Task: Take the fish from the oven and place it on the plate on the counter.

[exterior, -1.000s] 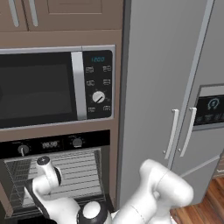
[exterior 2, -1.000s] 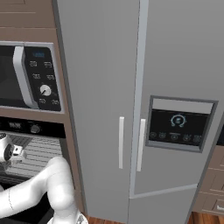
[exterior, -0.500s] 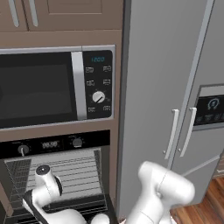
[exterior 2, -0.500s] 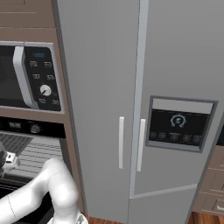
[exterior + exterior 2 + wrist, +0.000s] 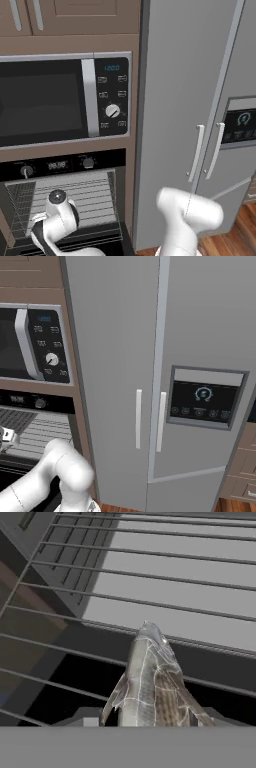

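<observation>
The silvery-grey fish (image 5: 150, 677) fills the gap between my gripper's (image 5: 147, 718) two fingertips and points away from the hand, head towards the oven's back wall. Both fingertips press on its flanks, so the gripper is shut on it. Wire rack bars (image 5: 165, 572) run across under and beyond the fish. The black oven (image 5: 65, 164) stands open at the lower left, its rack (image 5: 95, 200) in sight, and my arm's wrist (image 5: 57, 220) reaches into the cavity. The plate and the counter are out of view.
A black-and-silver microwave (image 5: 55, 100) sits directly above the oven. A tall grey fridge (image 5: 200, 100) with two vertical handles and a dispenser panel (image 5: 205, 398) stands right beside it. The oven's side wall (image 5: 30, 587) lies close on the left of the hand view.
The wrist has sunk a little lower in the oven mouth and the elbow has swung lower. The jaws have narrowed slightly around the fish.
</observation>
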